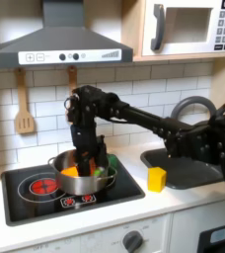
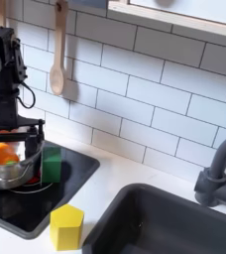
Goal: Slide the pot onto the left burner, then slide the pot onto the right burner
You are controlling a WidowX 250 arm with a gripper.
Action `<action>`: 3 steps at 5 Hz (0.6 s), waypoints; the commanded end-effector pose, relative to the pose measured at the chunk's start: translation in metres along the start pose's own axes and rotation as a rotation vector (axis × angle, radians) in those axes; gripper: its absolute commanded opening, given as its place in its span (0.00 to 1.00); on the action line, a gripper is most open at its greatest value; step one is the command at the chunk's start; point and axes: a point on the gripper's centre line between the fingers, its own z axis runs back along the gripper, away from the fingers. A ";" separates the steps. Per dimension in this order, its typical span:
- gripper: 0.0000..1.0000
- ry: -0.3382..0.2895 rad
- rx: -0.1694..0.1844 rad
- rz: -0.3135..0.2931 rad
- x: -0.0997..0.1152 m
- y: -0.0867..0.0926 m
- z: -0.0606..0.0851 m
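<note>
A: What was the biggest thing on the counter?

B: The black cooktop (image 1: 26, 203), with the sink (image 1: 188, 170) off toward the first exterior view's right. In the second exterior view the sink (image 2: 174, 223) filled the lower right, and its basin looked bare as far as I could see.

A: And the pot?

B: The pot (image 1: 73, 174) sat on the cooktop, over the right burner (image 1: 85, 183), mostly covering it. The left burner (image 1: 40, 185) lay bare, its red rings plain to see. In the second exterior view the pot (image 2: 6, 174) stood at the left edge of the frame.

A: Anything in it?

B: Yes. An orange piece (image 1: 70, 171) toward the first exterior view's left and a green piece (image 1: 102, 170) toward its right. In the second exterior view the orange piece (image 2: 3, 154) showed inside the pot, and a green block (image 2: 51, 164) stood at the pot's right; I could not tell whether that block was inside or just beside it.

A: The gripper?

B: The gripper (image 1: 88, 163) hung down into the pot, fingers spread fairly wide, closed on nothing I could make out. In the second exterior view the gripper (image 2: 16, 149) straddled the pot's contents.

A: Anything smaller?

B: A yellow block (image 1: 157, 179) stood on the counter between cooktop and sink, apart from both, and a wooden spoon (image 2: 56, 62) hung on the tile wall.
</note>
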 end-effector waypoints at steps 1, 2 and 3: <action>1.00 -0.004 -0.013 -0.006 -0.001 -0.002 0.009; 1.00 -0.008 -0.018 -0.007 -0.001 -0.002 0.012; 1.00 -0.001 -0.029 -0.005 -0.003 -0.004 0.013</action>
